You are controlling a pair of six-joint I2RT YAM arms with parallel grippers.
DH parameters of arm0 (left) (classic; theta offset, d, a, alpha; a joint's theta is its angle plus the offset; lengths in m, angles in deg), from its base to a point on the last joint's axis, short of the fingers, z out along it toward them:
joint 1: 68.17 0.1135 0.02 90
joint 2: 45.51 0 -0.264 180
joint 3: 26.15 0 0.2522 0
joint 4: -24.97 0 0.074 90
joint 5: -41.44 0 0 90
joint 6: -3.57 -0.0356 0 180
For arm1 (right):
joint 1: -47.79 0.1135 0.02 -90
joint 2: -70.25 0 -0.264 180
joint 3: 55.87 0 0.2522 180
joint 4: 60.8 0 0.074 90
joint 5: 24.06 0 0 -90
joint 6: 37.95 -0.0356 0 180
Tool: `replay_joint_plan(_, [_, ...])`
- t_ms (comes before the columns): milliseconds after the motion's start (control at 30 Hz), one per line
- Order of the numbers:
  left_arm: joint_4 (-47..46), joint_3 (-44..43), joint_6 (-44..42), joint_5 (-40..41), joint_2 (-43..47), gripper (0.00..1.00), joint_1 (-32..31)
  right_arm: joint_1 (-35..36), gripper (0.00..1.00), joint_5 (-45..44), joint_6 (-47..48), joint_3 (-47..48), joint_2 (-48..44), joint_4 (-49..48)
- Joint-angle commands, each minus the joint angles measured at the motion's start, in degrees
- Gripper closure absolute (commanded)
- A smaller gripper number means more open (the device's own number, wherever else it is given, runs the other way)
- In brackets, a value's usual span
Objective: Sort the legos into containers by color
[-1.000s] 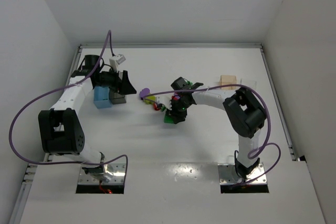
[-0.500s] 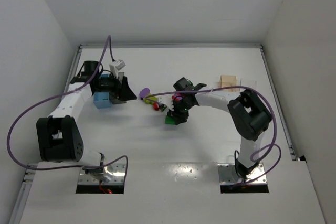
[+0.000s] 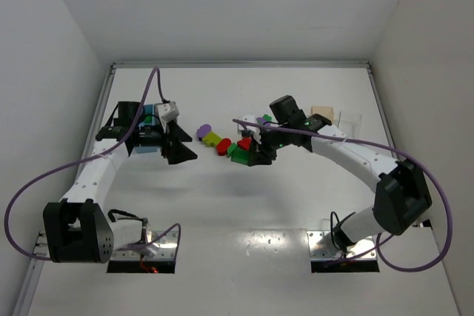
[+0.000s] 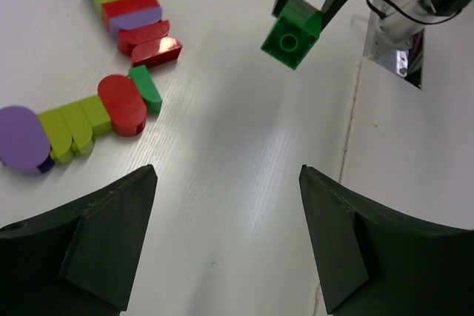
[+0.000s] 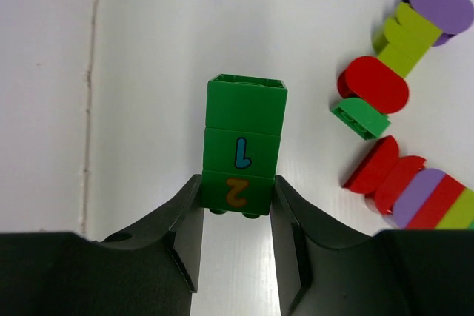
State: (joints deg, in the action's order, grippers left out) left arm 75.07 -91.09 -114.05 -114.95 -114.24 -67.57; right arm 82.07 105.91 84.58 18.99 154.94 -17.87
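Note:
My right gripper (image 5: 237, 192) is shut on a stack of green legos (image 5: 243, 142) marked 1 and 2, held well above the table; it also shows in the top view (image 3: 241, 156) and the left wrist view (image 4: 292, 32). Beside it lie a chain of a purple brick (image 5: 442, 4), yellow-green bricks (image 5: 407, 31), a red brick (image 5: 374, 83) and a small green brick (image 5: 361, 118), then red bricks (image 5: 385, 169) and the rainbow-striped cluster (image 5: 437, 201). My left gripper (image 4: 227, 183) is open and empty, left of the legos (image 3: 180, 152).
The light blue bin (image 3: 147, 140) sits partly hidden under the left arm. The peach bin (image 3: 321, 115) and the clear bin (image 3: 349, 119) stand at the back right, behind the right arm. The dark grey bin is hidden.
The right gripper has lifted the green stack and its arm has swung out to the right. The left gripper has moved nearer.

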Motion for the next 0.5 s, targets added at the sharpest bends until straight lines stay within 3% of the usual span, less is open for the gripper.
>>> replay_joint_plan(0, [-1.3,-0.2,-6.9,-7.8,1.5,0.16,-1.0,-0.1,1.0,7.5,-2.9,1.9,-0.8,-0.8])
replay_joint_plan(467, [-1.3,-3.0,-11.9,-7.2,1.4,0.18,-9.2,0.4,1.0,13.0,-2.9,8.1,3.8,2.5])
